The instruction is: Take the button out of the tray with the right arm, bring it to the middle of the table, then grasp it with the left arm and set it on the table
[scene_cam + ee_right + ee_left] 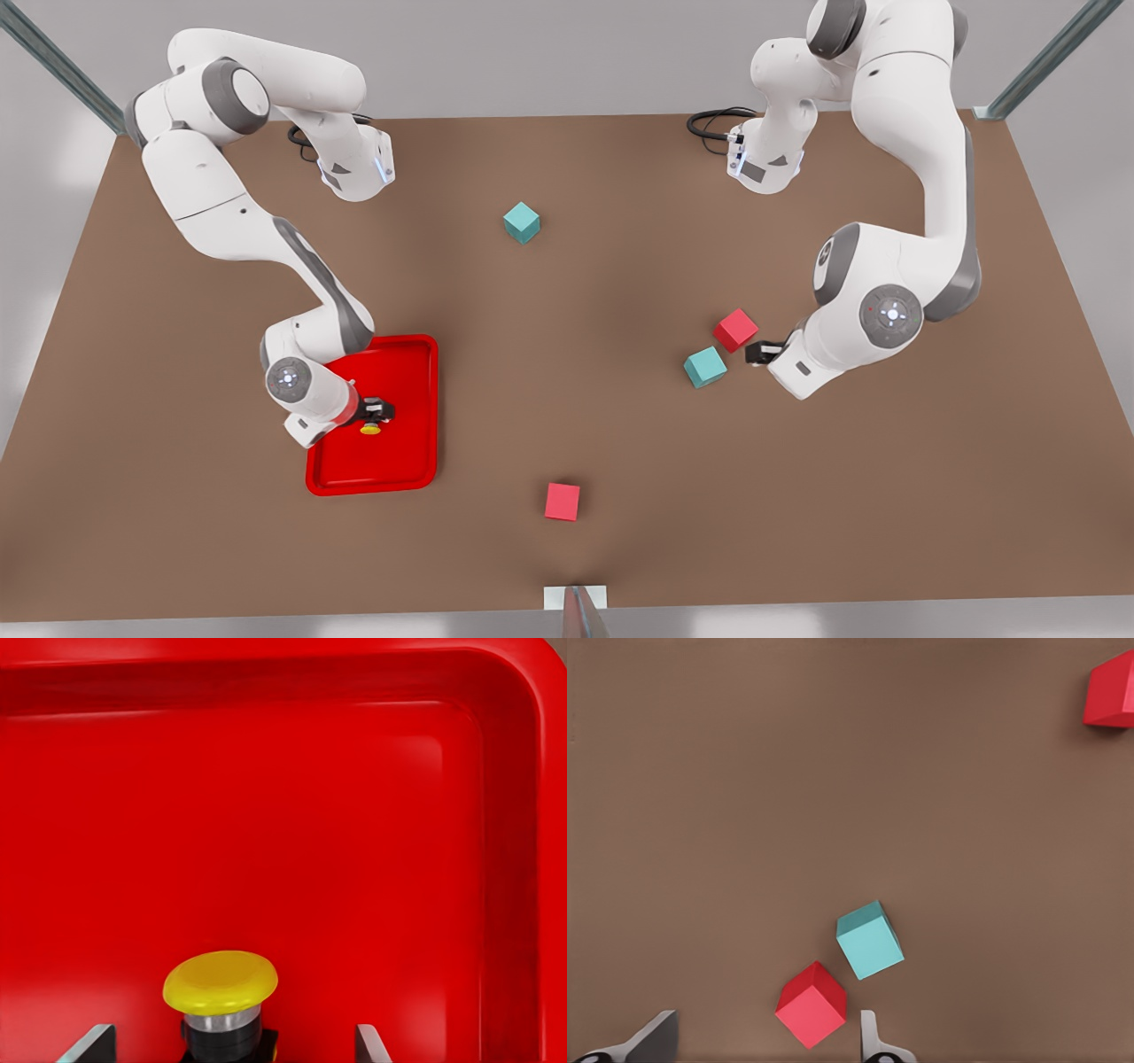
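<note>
Light is even and bright, seemingly from overhead; shadows are soft and short. The table [567, 372] darkens slightly beneath the red cube [562, 501]. The tray [496, 815] glows saturated, with faint glare ahead of the right gripper [232, 1047] and shading under its rim. The button [221, 981] cap shows mild sheen

A simulated robot test bench: bare brown table [620, 372]; grey walls; metal frame struts [62, 66].
</note>
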